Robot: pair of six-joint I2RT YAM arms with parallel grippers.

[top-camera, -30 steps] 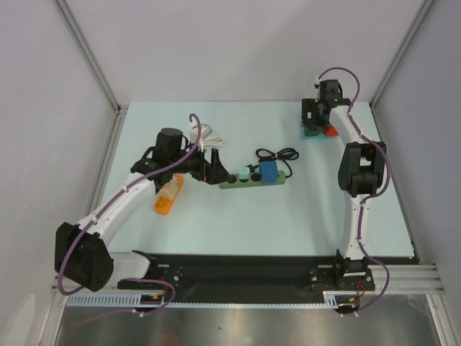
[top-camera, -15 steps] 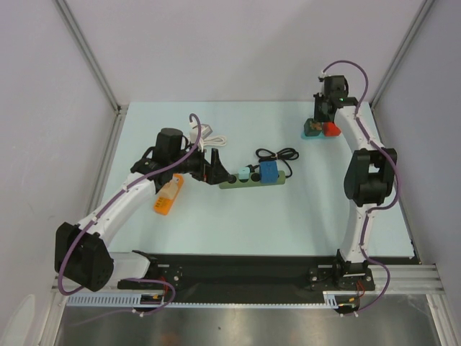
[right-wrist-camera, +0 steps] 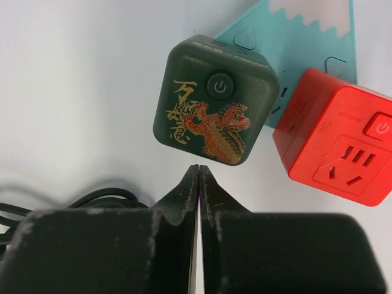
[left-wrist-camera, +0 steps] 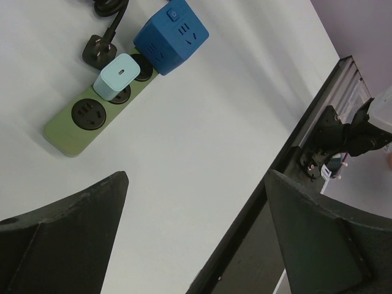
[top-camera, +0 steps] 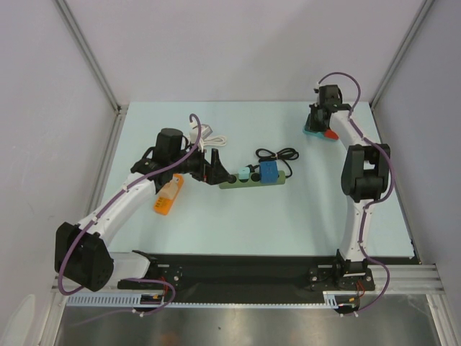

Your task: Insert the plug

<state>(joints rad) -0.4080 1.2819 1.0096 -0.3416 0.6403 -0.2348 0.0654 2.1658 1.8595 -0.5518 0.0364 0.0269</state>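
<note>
Over the last second our right gripper (right-wrist-camera: 198, 168) has closed empty, tips together just beside the dark dragon-printed plug (right-wrist-camera: 215, 98) at the overhead view's upper right, so we judge insertion at least partly done, while our left gripper (left-wrist-camera: 195, 177) hovers wide open near the centre-frame green power strip (left-wrist-camera: 61, 131).

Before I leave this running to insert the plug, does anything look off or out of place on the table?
On the right gripper the jaws are shut with nothing between them; the dark green dragon cube lies just beyond the tips, ungripped. Nothing looks spilled or damaged.
</note>
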